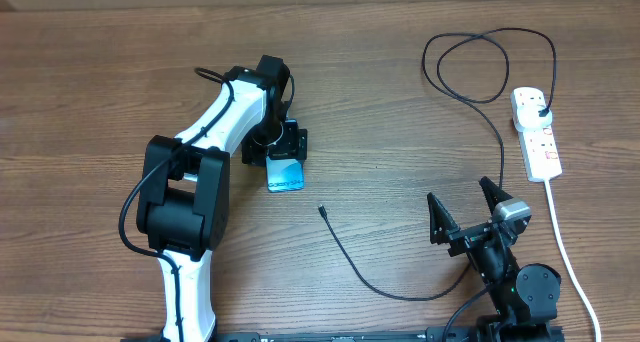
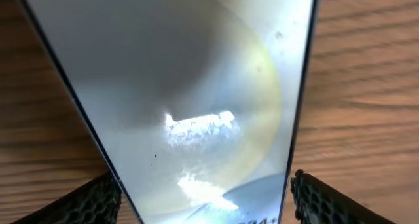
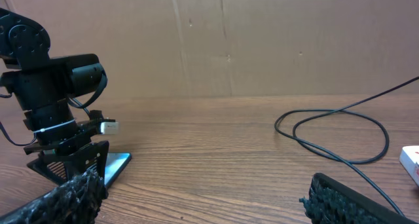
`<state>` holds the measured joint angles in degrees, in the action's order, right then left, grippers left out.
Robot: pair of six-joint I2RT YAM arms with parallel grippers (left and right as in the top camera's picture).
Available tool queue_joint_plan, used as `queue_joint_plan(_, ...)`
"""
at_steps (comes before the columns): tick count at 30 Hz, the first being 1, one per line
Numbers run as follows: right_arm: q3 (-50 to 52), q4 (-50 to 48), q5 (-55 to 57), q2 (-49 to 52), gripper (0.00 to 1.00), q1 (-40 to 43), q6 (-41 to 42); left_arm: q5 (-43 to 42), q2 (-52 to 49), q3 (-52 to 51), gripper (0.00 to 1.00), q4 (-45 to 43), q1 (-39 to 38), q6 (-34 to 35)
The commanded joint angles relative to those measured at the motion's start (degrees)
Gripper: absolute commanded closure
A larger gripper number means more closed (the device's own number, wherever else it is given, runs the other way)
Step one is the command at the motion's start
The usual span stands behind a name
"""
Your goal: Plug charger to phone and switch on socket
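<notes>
Overhead, worktop: a brown wood-grain worktop (image 1: 90, 72) carries all the items.
Overhead, phone: the phone (image 1: 286, 176) lies left of the worktop's centre with its light blue screen up. Its far short end is under the left gripper.
Overhead, left gripper: the left gripper (image 1: 275, 150) points down over the phone's far end, jaws spread across the phone's width.
Overhead, charger: the charger (image 1: 372, 282) has its connector tip (image 1: 321, 210) lying free near the phone, apart from it. The cable curves toward the near edge and is hidden behind the right arm. It then loops at the far right and ends in the black plug (image 1: 540, 109), seated in the socket.
Overhead, socket: the socket (image 1: 537, 134) lies by the right edge. Its white cord (image 1: 572, 262) trails toward the near edge.
Overhead, right gripper: the right gripper (image 1: 466, 207) sits near the near edge between the connector tip and the socket, jaws wide, holding nothing.
Left wrist, phone: the glossy screen fills the frame and reflects a bright patch.
Left wrist, fingers: the ribbed black fingers (image 2: 85, 204) stand one at each long edge. A thin strip of wood separates the finger at frame right from the phone. Contact on the other side cannot be told.
Right wrist, fingers: the right gripper's fingertips (image 3: 347, 201) sit at the bottom corners, spread wide, with nothing between them.
Right wrist, scene: the left gripper stands over the phone at far left. The cable loop lies at right, and a cardboard wall (image 3: 262, 40) stands behind the worktop.
</notes>
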<state>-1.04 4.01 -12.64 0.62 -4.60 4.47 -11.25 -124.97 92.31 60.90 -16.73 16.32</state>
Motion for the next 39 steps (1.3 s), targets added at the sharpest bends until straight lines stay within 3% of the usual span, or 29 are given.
queue_joint_plan(1,0.6,-0.3,0.5,-0.5,0.0,-0.2,0.0,-8.5,-1.4,-1.8,0.14,-0.3,-0.1,-1.7)
queue_joint_plan(7,0.6,-0.3,0.5,-0.5,0.0,-0.2,0.0,-12.2,-1.4,-1.8,0.14,-0.3,0.0,-3.6)
queue_joint_plan(28,0.6,-0.3,0.5,-0.5,0.0,-0.2,0.0,-41.7,-1.4,-1.8,0.12,-0.9,6.2,-11.3)
queue_joint_plan(39,0.6,-0.3,0.5,-0.5,0.0,-0.2,0.0,-49.0,-1.4,-1.8,0.11,-0.9,6.2,-12.7)
